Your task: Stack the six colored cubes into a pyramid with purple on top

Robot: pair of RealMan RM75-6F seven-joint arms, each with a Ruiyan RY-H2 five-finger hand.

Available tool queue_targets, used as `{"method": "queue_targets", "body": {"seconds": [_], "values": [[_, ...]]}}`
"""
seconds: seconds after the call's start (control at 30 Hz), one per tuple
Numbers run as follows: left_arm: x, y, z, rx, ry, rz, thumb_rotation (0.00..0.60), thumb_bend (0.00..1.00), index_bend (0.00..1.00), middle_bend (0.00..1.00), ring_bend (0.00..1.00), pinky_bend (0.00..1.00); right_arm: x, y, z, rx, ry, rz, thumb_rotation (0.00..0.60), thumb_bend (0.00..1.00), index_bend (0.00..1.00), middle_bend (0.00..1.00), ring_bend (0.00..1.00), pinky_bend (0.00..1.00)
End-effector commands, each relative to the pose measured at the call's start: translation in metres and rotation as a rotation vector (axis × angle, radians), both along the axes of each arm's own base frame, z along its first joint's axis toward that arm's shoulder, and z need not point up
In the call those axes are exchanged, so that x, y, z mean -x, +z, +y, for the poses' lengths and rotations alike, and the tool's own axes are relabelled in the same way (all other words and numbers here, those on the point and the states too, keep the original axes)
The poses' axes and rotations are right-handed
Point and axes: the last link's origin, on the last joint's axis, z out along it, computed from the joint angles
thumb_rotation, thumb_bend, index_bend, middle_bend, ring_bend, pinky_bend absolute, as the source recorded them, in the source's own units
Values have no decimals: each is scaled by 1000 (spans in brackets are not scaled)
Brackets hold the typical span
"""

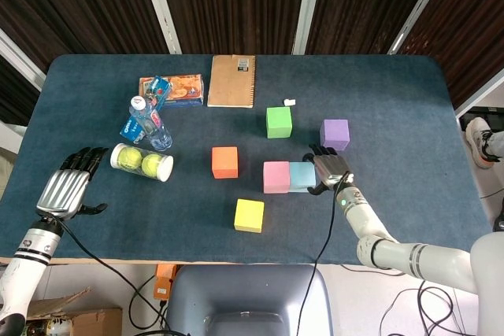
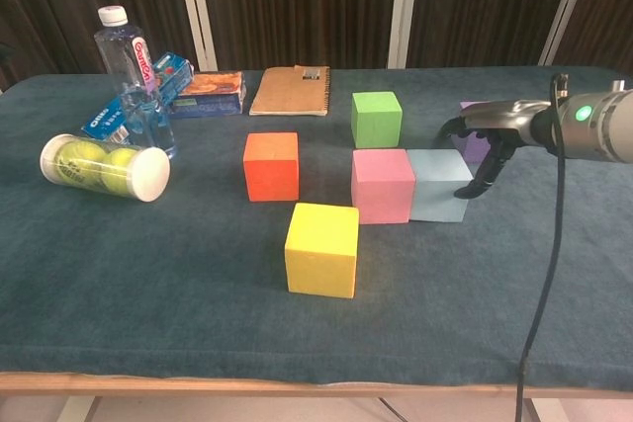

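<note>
Foam-like cubes appear light, rigid and matte; grip opposite flat faces.

Head view: light blue cube touches pink cube; right hand, fingers curled, rests against the blue cube's right side. Left hand lies spread, well apart.

Chest view: purple cube sits behind the blue cube.

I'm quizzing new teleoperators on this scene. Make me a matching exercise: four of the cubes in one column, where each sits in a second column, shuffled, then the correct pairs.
Things:
1. yellow cube
2. light blue cube
3. green cube
4. orange cube

Places:
A. touching the pink cube, beside the right hand
B. nearest the table's front edge
C. alone, between the tennis ball tube and the pink cube
D. farthest back, near the notebook

Pairs: 1-B, 2-A, 3-D, 4-C
</note>
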Motion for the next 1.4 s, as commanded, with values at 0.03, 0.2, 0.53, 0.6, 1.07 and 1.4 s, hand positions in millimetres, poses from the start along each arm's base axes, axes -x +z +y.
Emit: {"method": "queue_targets", "body": {"seconds": [0.03,0.2,0.53,0.6,1.07,1.4], "values": [[0,0,0,-1,0,0,600,33,0,80,26,131,0,0,0,-3,2,0,600,191,203,15,0,0],[-1,1,0,-1,-3,-2,600,33,0,81,26,131,0,3,3,-13,12,2,600,192,121,1,0,0],[-9,5,1,-28,-39,-24,600,47,0,57,15,130,6,34,22,24,70,-7,600,191,0,0,0,0],[-14,4,2,-26,-60,-43,600,73,0,14,1,127,10,52,34,69,114,-7,600,192,0,0,0,0],[-55,-73,36,102,-93,-126,600,82,92,45,0,100,134,144,168,396,250,32,600,191,0,0,0,0],[-105,-135,60,111,-147,-87,600,105,148,143,0,93,155,144,166,351,218,-2,600,192,0,0,0,0]]}}
